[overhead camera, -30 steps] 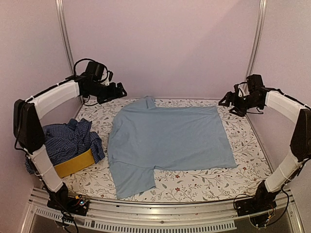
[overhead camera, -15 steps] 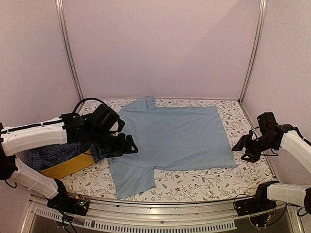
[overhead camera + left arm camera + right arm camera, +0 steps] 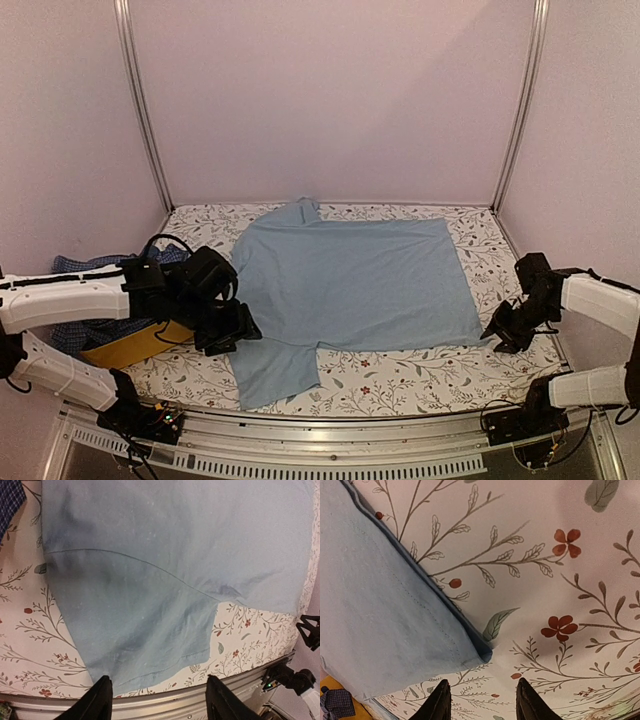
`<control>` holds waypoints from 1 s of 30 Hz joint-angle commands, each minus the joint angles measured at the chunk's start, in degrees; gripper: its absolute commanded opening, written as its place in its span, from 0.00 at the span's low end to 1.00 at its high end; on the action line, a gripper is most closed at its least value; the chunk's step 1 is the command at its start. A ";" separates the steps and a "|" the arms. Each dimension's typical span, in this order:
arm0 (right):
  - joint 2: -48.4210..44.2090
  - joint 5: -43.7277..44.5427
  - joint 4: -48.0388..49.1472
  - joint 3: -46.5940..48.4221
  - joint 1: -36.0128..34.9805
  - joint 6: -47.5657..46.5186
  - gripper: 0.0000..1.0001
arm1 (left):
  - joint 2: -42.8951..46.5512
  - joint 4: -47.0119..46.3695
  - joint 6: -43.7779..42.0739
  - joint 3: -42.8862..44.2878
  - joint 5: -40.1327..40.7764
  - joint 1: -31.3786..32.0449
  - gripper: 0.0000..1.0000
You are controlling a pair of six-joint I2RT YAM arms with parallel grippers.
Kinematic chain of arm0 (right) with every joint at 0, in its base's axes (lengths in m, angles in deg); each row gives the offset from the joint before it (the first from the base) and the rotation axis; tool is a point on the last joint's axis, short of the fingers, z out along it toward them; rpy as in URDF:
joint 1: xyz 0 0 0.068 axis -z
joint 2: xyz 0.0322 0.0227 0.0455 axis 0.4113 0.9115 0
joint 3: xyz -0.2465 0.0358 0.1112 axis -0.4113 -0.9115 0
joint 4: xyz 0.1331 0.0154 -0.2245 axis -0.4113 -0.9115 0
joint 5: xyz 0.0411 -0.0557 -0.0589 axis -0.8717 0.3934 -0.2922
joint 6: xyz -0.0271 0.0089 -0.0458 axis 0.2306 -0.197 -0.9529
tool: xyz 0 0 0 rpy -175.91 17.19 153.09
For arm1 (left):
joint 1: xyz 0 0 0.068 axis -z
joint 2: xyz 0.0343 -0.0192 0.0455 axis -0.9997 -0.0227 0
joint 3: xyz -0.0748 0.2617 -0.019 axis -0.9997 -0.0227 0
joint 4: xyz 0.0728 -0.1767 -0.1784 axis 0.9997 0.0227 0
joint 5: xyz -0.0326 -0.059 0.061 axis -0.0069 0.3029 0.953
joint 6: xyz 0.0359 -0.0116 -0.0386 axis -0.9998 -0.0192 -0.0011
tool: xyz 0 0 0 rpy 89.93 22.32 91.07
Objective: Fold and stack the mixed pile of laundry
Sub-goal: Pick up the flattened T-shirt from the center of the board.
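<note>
My left fingers [image 3: 235, 328] hang spread apart over the light blue T-shirt [image 3: 350, 280] sleeve, gripping nothing. Same for my right fingers [image 3: 500, 333] at its hem corner. Tee's lying flat on the floral worktop [image 3: 400, 380].

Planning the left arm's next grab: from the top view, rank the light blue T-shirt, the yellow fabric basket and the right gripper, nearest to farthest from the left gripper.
From the left gripper:
1. light blue T-shirt, centre, its sleeve edge right beside the gripper.
2. yellow fabric basket, close behind on the left side.
3. right gripper, far right, by the shirt's lower right corner.
</note>
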 commanded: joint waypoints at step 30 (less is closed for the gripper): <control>5.48 0.07 9.16 -3.14 0.06 0.00 0.00 | -0.74 -3.22 8.58 -11.80 -0.79 -0.62 0.55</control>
